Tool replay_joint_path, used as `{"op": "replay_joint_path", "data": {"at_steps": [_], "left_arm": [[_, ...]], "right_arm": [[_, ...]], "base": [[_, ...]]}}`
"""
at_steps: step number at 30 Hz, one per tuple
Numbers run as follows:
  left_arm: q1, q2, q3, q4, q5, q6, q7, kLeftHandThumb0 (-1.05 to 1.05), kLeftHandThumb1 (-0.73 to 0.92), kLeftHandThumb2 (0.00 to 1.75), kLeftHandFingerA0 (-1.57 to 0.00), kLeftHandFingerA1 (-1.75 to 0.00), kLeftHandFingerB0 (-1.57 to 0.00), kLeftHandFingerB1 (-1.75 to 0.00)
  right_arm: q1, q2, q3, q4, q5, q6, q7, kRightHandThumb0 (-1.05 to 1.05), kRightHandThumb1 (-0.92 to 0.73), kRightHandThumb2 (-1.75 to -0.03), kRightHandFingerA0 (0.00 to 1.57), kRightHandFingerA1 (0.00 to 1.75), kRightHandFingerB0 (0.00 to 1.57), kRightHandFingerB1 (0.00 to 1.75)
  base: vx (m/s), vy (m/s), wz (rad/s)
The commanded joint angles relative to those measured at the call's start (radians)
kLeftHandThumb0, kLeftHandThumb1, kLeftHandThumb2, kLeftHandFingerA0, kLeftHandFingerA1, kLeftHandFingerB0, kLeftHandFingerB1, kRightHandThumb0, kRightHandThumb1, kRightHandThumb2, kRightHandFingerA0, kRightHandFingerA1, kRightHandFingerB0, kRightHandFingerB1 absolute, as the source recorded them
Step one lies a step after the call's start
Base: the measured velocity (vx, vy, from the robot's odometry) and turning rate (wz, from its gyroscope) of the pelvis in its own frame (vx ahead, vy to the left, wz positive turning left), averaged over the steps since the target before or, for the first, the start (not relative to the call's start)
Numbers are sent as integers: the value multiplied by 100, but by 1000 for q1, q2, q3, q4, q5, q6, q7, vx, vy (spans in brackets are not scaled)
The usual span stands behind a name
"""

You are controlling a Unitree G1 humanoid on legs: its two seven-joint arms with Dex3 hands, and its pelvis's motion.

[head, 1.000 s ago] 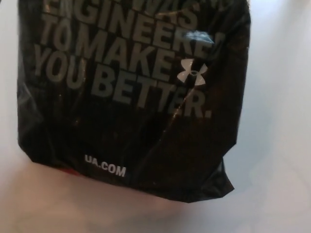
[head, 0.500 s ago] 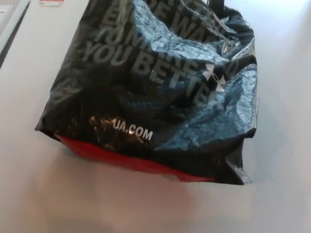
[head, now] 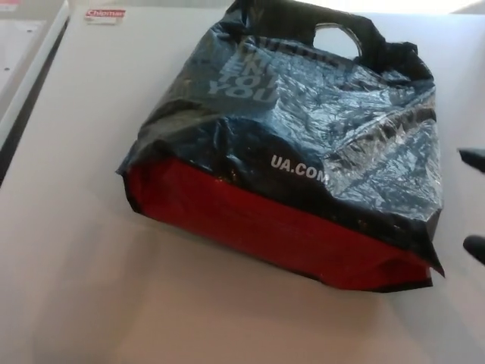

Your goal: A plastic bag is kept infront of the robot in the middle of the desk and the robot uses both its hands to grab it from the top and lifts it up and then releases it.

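Observation:
A black plastic bag (head: 303,129) with grey lettering, "UA.COM" in white and a red bottom panel (head: 265,227) lies slumped on the pale desk (head: 91,288) in the head view. Its cut-out handle (head: 339,38) points away from me at the top. Nothing is holding the bag. Of my right hand (head: 476,247), only two black fingertips (head: 473,158) show at the picture's right edge. They are spread apart, just clear of the bag's right side. My left hand does not show.
A small white label with red print (head: 104,15) lies on the desk's far left corner. Beyond a dark gap (head: 26,98) on the left stands a second white surface (head: 19,45).
The bag hung close before the camera a second ago. It has dropped onto the desk and collapsed, its red bottom now showing. My right fingertips have come into view.

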Motion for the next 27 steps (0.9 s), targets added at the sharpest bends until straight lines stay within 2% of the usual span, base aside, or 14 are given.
{"op": "replay_joint_path", "data": {"at_steps": [1, 2, 4, 5, 7, 8, 9, 12, 13, 15, 16, 17, 23, 27], "left_arm": [[412, -375, 0, -240, -248, -442, 88, -50, 92, 68, -61, -66, -24, -36], [434, -380, -33, -233, -249, -471, 77, -43, 92, 71, -65, -92, -24, -35], [462, -384, -76, -225, -247, -515, 60, -41, 92, 72, -69, -96, -23, -36], [469, -413, -74, -218, -214, -545, 65, -45, 92, 69, -36, -65, -25, -36], [473, -465, -61, -197, -165, -593, 75, -45, 91, 66, -29, -57, -26, -35], [478, -483, -55, -182, -154, -611, 75, -45, 91, 66, -29, -57, -26, -35], [478, -494, -59, -170, -153, -628, 72, -45, 92, 67, -29, -54, -27, -35], [494, -532, -78, -126, -127, -677, 61, -45, 92, 67, -33, -55, -27, -39], [503, -533, -80, -109, -122, -692, 51, -44, 91, 66, -31, -61, -27, -40], [518, -509, -62, -77, -118, -699, 30, -46, 90, 66, -31, -62, -27, -38], [509, -498, -56, -42, -124, -713, 27, -45, 90, 66, -31, -60, -29, -37], [494, -479, -21, 37, -153, -738, 29, -41, 88, 65, -34, -61, -29, -37], [421, -433, 77, 280, -282, -633, 29, -43, 87, 66, -44, -59, -37, -39], [232, -359, 172, 672, -237, -612, 60, -32, 85, 64, -49, -61, -40, -40]], "right_arm": [[657, 203, -287, -373, -138, -323, -162, -47, -65, -59, 39, 42, 28, 34], [701, 212, -283, -366, -150, -352, -164, -47, -66, -59, 39, 42, 28, 34], [764, 223, -281, -352, -167, -397, -167, -47, -66, -59, 39, 42, 27, 33], [812, 227, -276, -345, -176, -425, -161, -55, -56, -79, 31, 49, 21, 43], [879, 229, -271, -334, -195, -455, -156, -50, -69, -60, 38, 41, 26, 33], [897, 230, -272, -328, -212, -465, -161, -50, -69, -60, 38, 41, 26, 33], [905, 228, -269, -316, -227, -470, -167, -57, -57, -81, 33, 49, 22, 43], [966, 214, -272, -285, -244, -489, -156, -56, -54, -79, 31, 49, 23, 44], [984, 212, -282, -269, -243, -506, -157, -51, -67, -60, 38, 41, 28, 34], [1002, 209, -313, -246, -266, -515, -177, -56, -56, -80, 30, 48, 22, 43], [999, 206, -334, -228, -268, -525, -190, -52, -71, -61, 36, 40, 26, 33], [1003, 196, -386, -177, -286, -525, -234, -51, -74, -62, 37, 40, 28, 34], [969, 170, -426, 79, -213, -422, -277, -46, -78, -63, 38, 39, 27, 33], [885, 171, -374, 300, 40, -281, -66, -47, -85, -65, 36, 39, 23, 31]], "base": [[55, -82, 3], [53, -94, 8], [57, -112, 26], [49, -100, 23], [16, -99, -4], [0, 0, 0], [0, 0, 0], [0, 0, 0], [-32, 87, -4], [-63, 121, -5], [-38, 173, -10], [0, 183, -15], [19, 213, -9], [26, 25, 1]]}}
